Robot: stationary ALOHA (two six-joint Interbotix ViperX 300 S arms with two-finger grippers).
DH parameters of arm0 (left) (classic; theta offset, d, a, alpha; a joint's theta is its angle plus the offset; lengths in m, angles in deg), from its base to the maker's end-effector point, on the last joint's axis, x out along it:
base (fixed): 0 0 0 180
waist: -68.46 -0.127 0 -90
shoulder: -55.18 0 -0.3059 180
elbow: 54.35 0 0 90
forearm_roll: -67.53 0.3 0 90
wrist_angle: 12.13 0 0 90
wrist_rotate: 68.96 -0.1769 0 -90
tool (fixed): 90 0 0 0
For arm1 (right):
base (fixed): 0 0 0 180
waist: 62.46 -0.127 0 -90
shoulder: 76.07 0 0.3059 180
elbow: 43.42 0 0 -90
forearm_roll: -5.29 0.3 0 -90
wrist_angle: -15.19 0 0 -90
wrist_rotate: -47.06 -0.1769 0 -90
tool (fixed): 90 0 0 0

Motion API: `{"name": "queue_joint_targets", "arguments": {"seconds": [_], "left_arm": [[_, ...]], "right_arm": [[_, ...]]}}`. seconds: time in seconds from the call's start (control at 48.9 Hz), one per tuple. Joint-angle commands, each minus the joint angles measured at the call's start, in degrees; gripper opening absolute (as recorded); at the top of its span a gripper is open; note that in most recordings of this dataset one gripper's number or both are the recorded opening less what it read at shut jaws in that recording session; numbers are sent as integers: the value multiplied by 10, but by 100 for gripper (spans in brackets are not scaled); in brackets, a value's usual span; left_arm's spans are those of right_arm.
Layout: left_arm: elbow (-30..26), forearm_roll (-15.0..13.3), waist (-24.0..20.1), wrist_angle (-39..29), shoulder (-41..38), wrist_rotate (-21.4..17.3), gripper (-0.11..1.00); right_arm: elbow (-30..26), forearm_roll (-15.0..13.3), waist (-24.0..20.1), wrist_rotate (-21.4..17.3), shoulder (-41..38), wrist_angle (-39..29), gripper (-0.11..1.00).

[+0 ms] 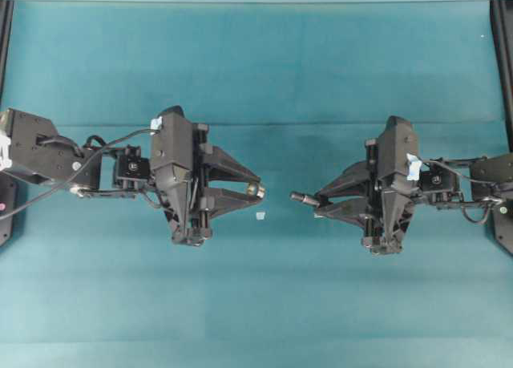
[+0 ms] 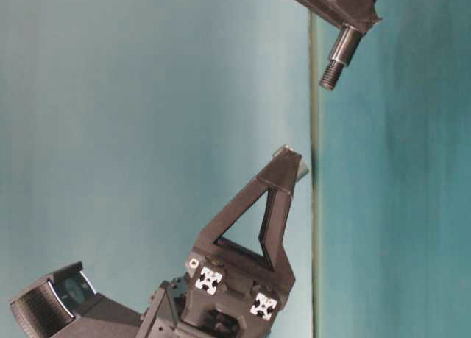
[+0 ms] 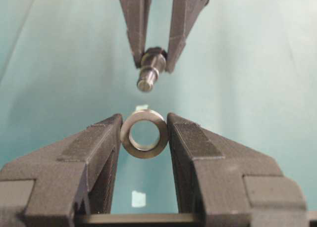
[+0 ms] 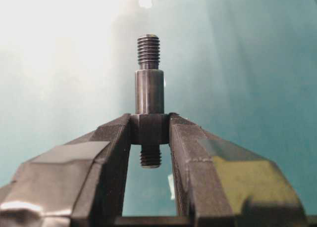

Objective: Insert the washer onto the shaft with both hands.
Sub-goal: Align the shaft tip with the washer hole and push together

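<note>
Steel on steel, small, hard and likely slick: the washer (image 3: 144, 134) sits pinched by its rim in the left tool (image 3: 144, 138), hole facing the shaft (image 4: 149, 96), which the right tool (image 4: 150, 130) clamps at its thick collar, above the counter (image 1: 256, 63).

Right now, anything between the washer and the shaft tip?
No. Overhead, only bare table shows between washer and shaft; a tape scrap lies below the gap.

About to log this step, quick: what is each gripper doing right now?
Left gripper: shut on the washer.
Right gripper: shut on the shaft.
</note>
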Motion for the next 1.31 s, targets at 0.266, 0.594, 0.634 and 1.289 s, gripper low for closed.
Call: {"name": "queue_joint_targets", "arguments": {"seconds": [0.266, 0.594, 0.634, 1.289], "left_arm": [[-19, 0, 2, 16, -7, 1, 37], [-31, 0, 3, 16, -26, 8, 37], [-33, 0, 4, 16, -28, 8, 37], [-55, 1, 4, 16, -53, 8, 37]], "right_arm": [[-20, 1, -1, -5, -10, 22, 0], [-29, 0, -1, -4, -15, 33, 0], [-28, 0, -1, -4, -15, 33, 0], [-32, -3, -7, -2, -18, 33, 0]]}}
